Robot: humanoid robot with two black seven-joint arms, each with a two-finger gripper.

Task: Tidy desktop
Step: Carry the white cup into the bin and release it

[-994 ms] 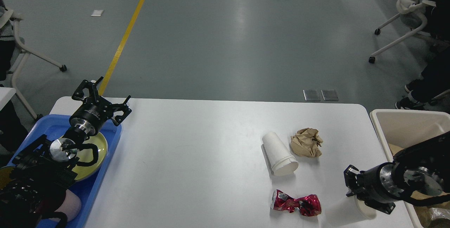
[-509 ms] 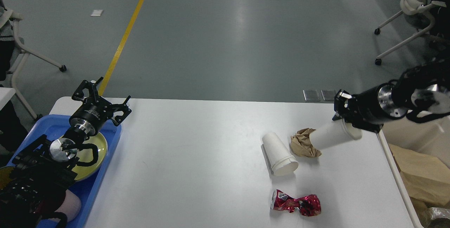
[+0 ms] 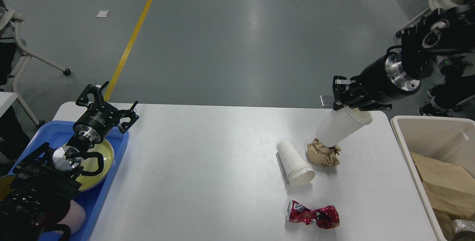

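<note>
The white desktop (image 3: 207,174) holds a white paper cup (image 3: 295,162) lying on its side, a crumpled brown paper ball (image 3: 323,153) and a crushed red can (image 3: 312,215). My right gripper (image 3: 347,103) is shut on the rim of a second white paper cup (image 3: 341,126), held tilted in the air above the paper ball. My left gripper (image 3: 107,109) is open and empty above the far end of the blue tray (image 3: 111,166).
The blue tray at the left holds a yellow-green plate (image 3: 98,163). A beige bin (image 3: 426,137) with brown paper inside stands off the table's right edge. Chairs stand on the floor at far left and far right.
My right arm has lifted the white cup from the table's front right, swung it up and back, and now holds it higher above the paper ball. The left arm has not moved.
</note>
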